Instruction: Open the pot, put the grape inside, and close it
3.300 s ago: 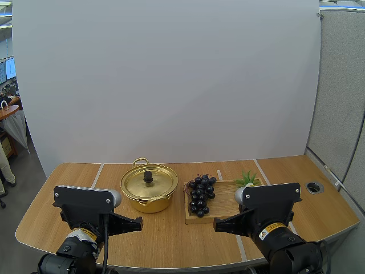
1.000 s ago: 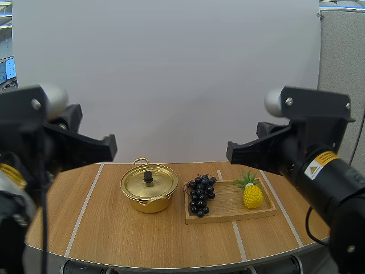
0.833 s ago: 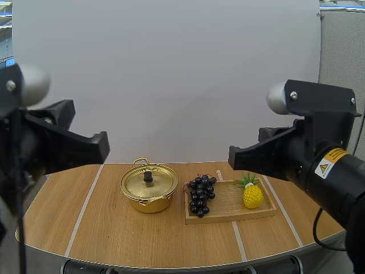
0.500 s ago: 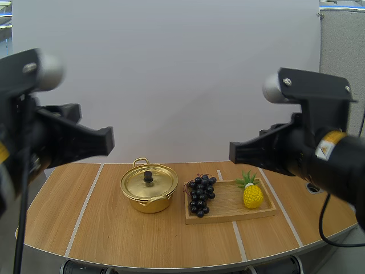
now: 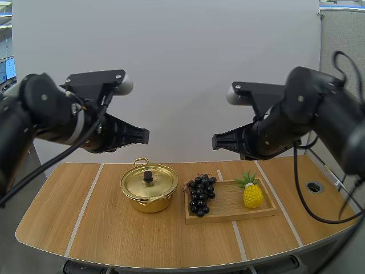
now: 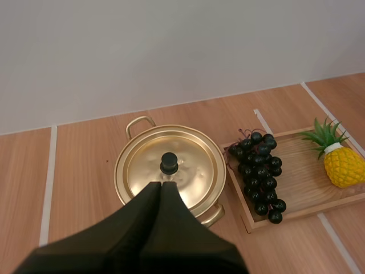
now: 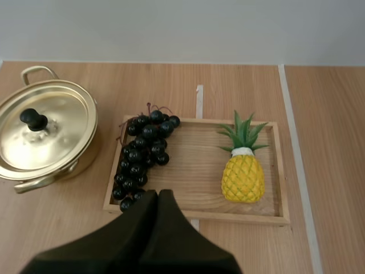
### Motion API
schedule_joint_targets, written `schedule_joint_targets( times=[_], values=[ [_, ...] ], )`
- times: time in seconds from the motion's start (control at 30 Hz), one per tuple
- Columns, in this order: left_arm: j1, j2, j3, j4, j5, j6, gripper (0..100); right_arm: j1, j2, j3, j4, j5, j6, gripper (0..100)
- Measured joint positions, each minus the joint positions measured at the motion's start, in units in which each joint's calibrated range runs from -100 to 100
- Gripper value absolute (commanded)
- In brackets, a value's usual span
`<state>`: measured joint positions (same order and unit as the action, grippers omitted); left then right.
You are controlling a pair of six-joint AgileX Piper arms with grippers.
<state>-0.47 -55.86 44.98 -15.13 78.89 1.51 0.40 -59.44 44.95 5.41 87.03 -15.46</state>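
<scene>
Left gripper [image 6: 161, 186]: fingers shut together in one dark wedge, holding nothing. It hangs high over the table, tip aimed at the lid knob [image 6: 168, 162]. Right gripper [image 7: 158, 194]: also shut and empty, high up, tip aimed at the near end of the grapes [image 7: 140, 158].

Pot [image 5: 149, 189] sits on the table [image 5: 114, 240] with the lid on. Its handles lie on an 11-to-5 o'clock line in the high view. Wooden tray [image 5: 228, 200] is just beside it at 3 o'clock, close to the pot but not clearly touching it. The grapes lie on the tray's end nearest the pot. A toy pineapple [image 5: 252, 194] stands at the tray's other end, apart from the bunch.

Risks, as I judge them:
- Both grippers must open before coming down. A shut wedge would just knock the knob or squash the berries.
- The knob is small and round, so an off-centre pinch could let the lid slip or tilt and drag the pot.
- The grapes lie against the tray rim, so a low finger could catch the rim and shove the tray into the pot.
- A pinch on only a few outer berries may let the bunch swing or drop.
- The two arms work close together here and could crowd each other.

Grape bunch: long axis runs about 1 to 7 o'clock in the high view. The stem end points far, towards 1, and the bunch narrows towards the robot.
</scene>
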Motion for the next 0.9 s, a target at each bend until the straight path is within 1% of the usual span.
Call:
schedule_joint_targets(
  times=[0.03, 0.07, 0.1, 0.13, 0.17, 0.2, 0.23, 0.27, 0.37, 0.4, 0.43, 0.57, 0.77, 0.9],
  values=[
    [0.0, 0.79, 0.0, 0.0, 0.0, 0.1, 2, 0.0, 3.06, 0.0, -0.12, 0.0, 0.0, 0],
    [0.0, 2.04, 0.0, 0.0, 0.0, 0.2, 6, 0.0, 3.6, 0.0, -0.12, 0.0, 0.0, 0],
    [0.0, 2.47, 0.0, 0.0, 0.0, 0.2, 10, 0.0, 4.44, 0.0, -0.12, 0.0, 0.0, 0],
    [0.0, 2.92, 0.0, 0.0, 0.0, 0.2, 17, 0.0, 4.69, 0.0, -0.12, 0.0, 0.0, 0],
    [0.0, 3.52, 0.0, 0.0, 0.0, 0.33, 23, 0.0, 5.54, 0.0, -0.12, 0.0, 0.0, 8],
    [0.0, 4.45, 0.0, 0.0, 0.0, 0.33, 29, 0.0, 6.35, 0.0, -0.12, 0.0, 0.0, 18],
    [0.0, 4.61, 0.0, 0.0, 0.0, 0.33, 39, 0.0, 6.5, 0.0, -0.12, 0.0, 0.0, 28],
    [0.0, 5.76, 0.0, 0.0, 0.0, 0.33, 49, 0.0, 7.59, 0.0, -0.12, -0.17, 0.0, 42],
    [0.0, 7.06, 0.0, 0.0, 0.0, 0.47, 89, 0.0, 8.32, 0.0, -0.24, -0.75, 0.0, 78],
    [0.0, 7.38, 0.0, 0.0, 0.0, 0.85, 100, 0.0, 8.32, 0.0, -0.24, -1.22, 0.0, 90],
    [0.0, 7.52, 0.0, 0.0, 0.0, 1.3, 100, 0.0, 8.32, 0.0, -0.24, -1.57, 0.0, 100],
    [0.0, 7.65, 0.0, -0.11, 1.01, 5.9, 100, 0.0, 8.32, 0.0, -0.24, -4.08, 0.0, 100],
    [0.0, 7.92, 0.0, -0.11, 6.16, 10.45, 100, 0.0, 8.32, 0.0, -0.35, -5.12, 0.0, 100],
    [0.0, 9.94, 0.0, -0.42, 5.68, 14.84, 100, 0.0, 8.32, 0.0, -0.35, -5.18, 0.0, 100]
  ],
)
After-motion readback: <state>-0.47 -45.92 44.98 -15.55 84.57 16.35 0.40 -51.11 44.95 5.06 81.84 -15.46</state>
